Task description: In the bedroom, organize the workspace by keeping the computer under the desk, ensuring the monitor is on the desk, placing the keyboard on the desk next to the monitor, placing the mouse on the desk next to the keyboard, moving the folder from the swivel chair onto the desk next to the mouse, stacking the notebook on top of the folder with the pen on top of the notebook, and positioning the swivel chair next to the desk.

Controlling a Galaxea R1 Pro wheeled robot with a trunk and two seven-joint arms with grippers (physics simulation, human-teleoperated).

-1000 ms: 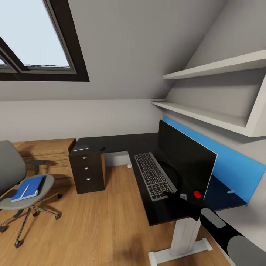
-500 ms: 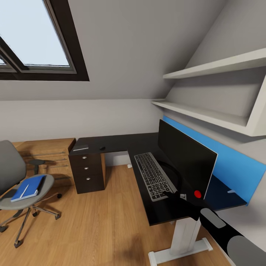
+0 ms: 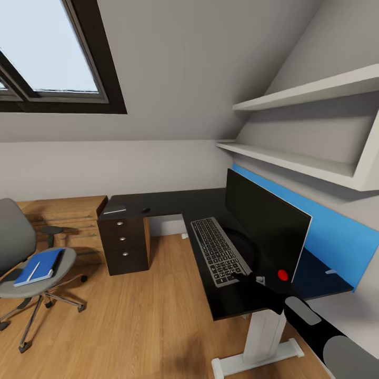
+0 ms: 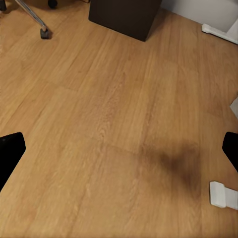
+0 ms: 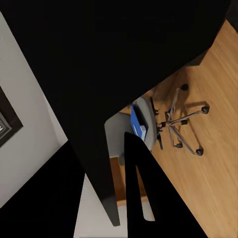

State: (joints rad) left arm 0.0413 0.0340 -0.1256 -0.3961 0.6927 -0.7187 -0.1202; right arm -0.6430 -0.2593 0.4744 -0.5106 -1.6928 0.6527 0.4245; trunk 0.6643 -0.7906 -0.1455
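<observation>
Counter (image 3: pixel 173 202) running as a black L from centre frame to lower right, carrying most of the setup. Monitor (image 3: pixel 263 226) standing upright on it at right of centre, in front of the blue panel. Swivel chair (image 3: pixel 13 231) sitting at the left edge, well apart from the counter. Keyboard (image 3: pixel 218 250) lying just beside the monitor's foot. Folder (image 3: pixel 45 265) resting on the chair seat at lower left, with a thin white stick, probably the pen (image 3: pixel 34 271), lying on top. Notebook (image 3: pixel 115 210) and mouse (image 3: pixel 146 210) sitting on the far wing at centre left, well apart from the keyboard.

Right tool (image 3: pixel 246 276) hanging at the keyboard's near corner, low right of centre; black on black, so not telling whether parted or gripping. Left tool (image 4: pixel 119 151) gaping wide over bare wood floor, gripping nothing.

Risking, judging from this: dragging the keyboard toward the counter's near edge or bumping the monitor when pulling the right arm away, being so close to both. Risking also the stick rolling off if tilting the folder, and the wheeled chair skating away under a push.
</observation>
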